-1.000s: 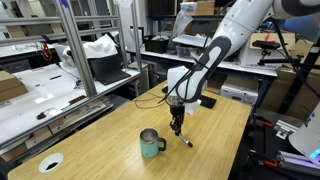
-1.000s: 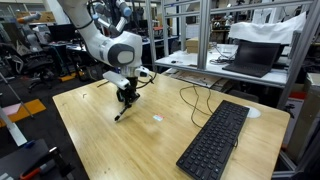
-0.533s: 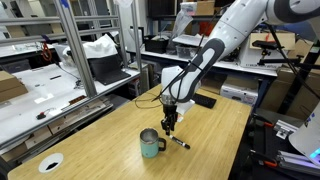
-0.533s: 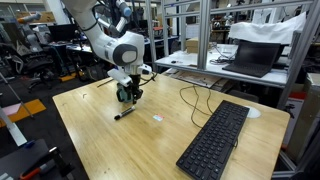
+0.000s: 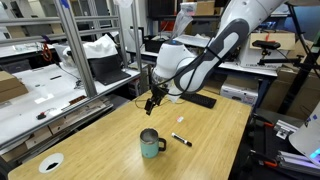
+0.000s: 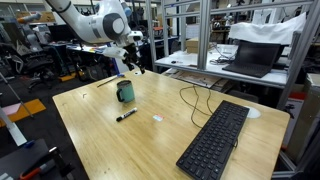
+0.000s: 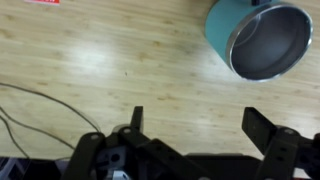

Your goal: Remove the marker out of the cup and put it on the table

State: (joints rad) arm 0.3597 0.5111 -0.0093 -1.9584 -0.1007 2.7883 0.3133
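Observation:
The marker (image 5: 181,140) lies flat on the light wood table (image 5: 215,150), a short way from the teal cup (image 5: 150,145). In both exterior views my gripper (image 5: 150,102) hangs open well above the table, up and behind the cup, with nothing in it. From the opposite side, the marker (image 6: 126,116) lies in front of the cup (image 6: 124,92), and the gripper (image 6: 132,62) is above them. In the wrist view the cup (image 7: 260,38) shows its empty dark inside at the top right; the gripper (image 7: 200,125) has bare table (image 7: 120,60) between its spread fingers (image 7: 265,125).
A black keyboard (image 6: 215,140) lies on the table, with a cable (image 6: 190,98) running toward it. A tiny white scrap (image 6: 157,119) lies near the marker. A white disc (image 5: 50,162) sits in the table top. Shelving and benches surround the table.
The gripper has opened and let go of the marker, which now lies on the table. The arm has risen and drawn back away from the marker, above the cup.

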